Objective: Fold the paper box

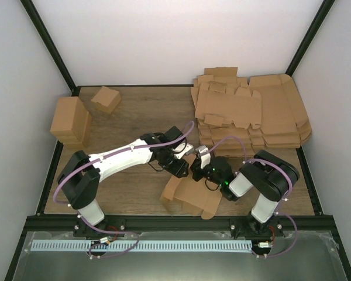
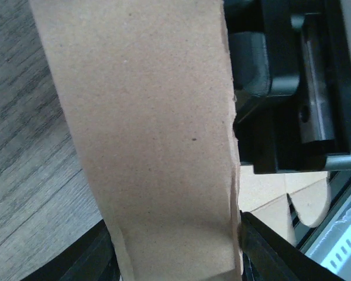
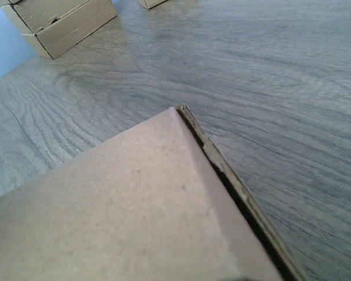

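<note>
One half-folded brown die-cut cardboard paper box [image 1: 190, 196] lies near the front of the wooden table [image 1: 134, 111], where two arms meet. The left gripper [image 1: 182, 168] has its fingers [image 2: 269, 254] spread either side of a flap. The right gripper [image 1: 196, 171] is at the box, but cardboard is in the way, so I cannot tell its jaws. One stack of flat cardboard sheets [image 1: 251, 111] sits back right.

Brown die-cut cardboard paper box [image 2: 158, 146]: uncoated paper stock, matt, finely fibrous face with small dark specks. The cut edge is rough and ragged in both wrist views. Grey-brown wood-grain table top [image 3: 281, 70]: smooth, low satin sheen. Stack of flat brown cardboard blanks [image 1: 275, 111]: the same matt stock. Left arm's white shell [image 1: 120, 158]: smooth, glossy plastic. Grey front tray [image 1: 181, 263]: dull sheet metal.
</note>
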You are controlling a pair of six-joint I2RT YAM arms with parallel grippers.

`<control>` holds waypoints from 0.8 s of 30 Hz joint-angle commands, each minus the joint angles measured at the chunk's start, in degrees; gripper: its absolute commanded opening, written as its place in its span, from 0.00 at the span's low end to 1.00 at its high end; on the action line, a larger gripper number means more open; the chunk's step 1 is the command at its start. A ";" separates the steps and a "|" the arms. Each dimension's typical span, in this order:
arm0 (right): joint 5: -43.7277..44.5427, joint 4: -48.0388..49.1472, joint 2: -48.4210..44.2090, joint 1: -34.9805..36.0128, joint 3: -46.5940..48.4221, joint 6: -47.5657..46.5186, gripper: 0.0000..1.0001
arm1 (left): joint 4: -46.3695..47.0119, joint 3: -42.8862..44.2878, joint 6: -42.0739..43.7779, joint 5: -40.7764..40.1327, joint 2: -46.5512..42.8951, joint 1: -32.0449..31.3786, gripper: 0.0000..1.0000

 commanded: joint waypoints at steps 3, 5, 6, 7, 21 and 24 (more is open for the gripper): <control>4.85 2.72 1.01 0.13 4.89 0.12 0.01 | 0.79 1.50 1.28 13.17 0.56 -2.68 0.52; 6.36 2.10 1.10 0.13 4.94 0.68 0.01 | -0.12 1.35 0.97 11.12 0.72 -2.69 0.52; 6.57 1.89 1.18 0.09 5.00 0.88 0.01 | -0.64 1.31 0.91 9.81 0.83 -2.73 0.52; 6.46 1.47 1.19 0.13 5.01 1.06 0.01 | -1.07 1.43 0.88 8.64 0.99 -2.73 0.52; 1.91 -8.10 -5.29 0.13 2.76 3.36 0.04 | -3.65 3.23 0.08 -3.93 2.93 -4.07 0.51; 0.01 -8.51 -6.61 0.13 1.42 3.84 0.06 | -3.95 3.24 0.23 -5.85 3.37 -4.14 0.51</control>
